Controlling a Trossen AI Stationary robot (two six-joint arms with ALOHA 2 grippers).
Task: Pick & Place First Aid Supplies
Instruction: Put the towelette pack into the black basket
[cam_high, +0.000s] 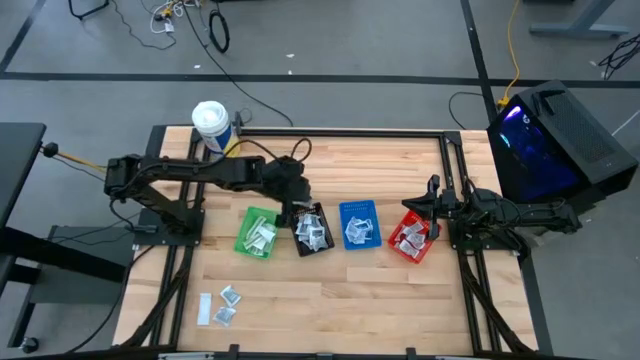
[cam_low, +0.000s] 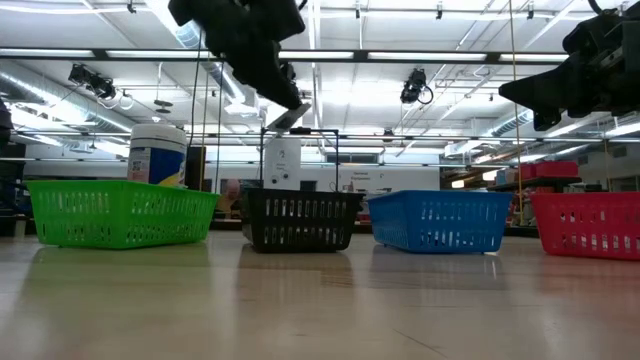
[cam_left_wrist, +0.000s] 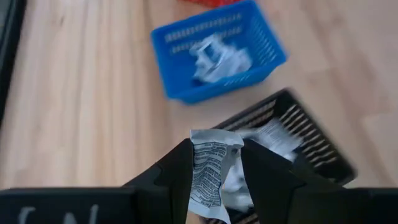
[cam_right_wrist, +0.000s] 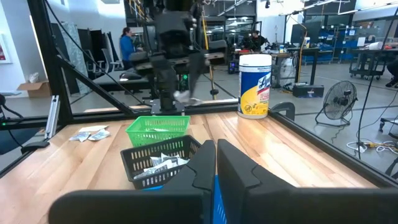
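Note:
My left gripper (cam_left_wrist: 214, 149) is shut on a small white sachet with dark print (cam_left_wrist: 210, 169), one of the first aid supplies. It hangs above the black bin (cam_high: 313, 232), tipped downward; the low view shows the sachet (cam_low: 288, 115) well above the bin's rim (cam_low: 300, 195). Green (cam_high: 258, 232), blue (cam_high: 358, 224) and red (cam_high: 412, 238) bins stand in the same row, each holding sachets. A few loose sachets (cam_high: 225, 305) lie flat on the table near its front left. My right gripper (cam_right_wrist: 216, 152) waits shut at the table's right side, beside the red bin. My left gripper pinches the sachet between its two fingers (cam_left_wrist: 180, 171), on its two opposite side edges. The sachet's upper edge (cam_left_wrist: 214, 137) sticks out past the fingertips. The fingers slant downward from the table's left side. The sachet is lifted clear, above the black bin.
A white cylindrical tub with a yellow-blue label (cam_high: 210, 125) stands at the table's far left. A dark frame (cam_high: 445, 145) runs around the tabletop. Bare wood (cam_high: 380, 300) lies in front of the bins.

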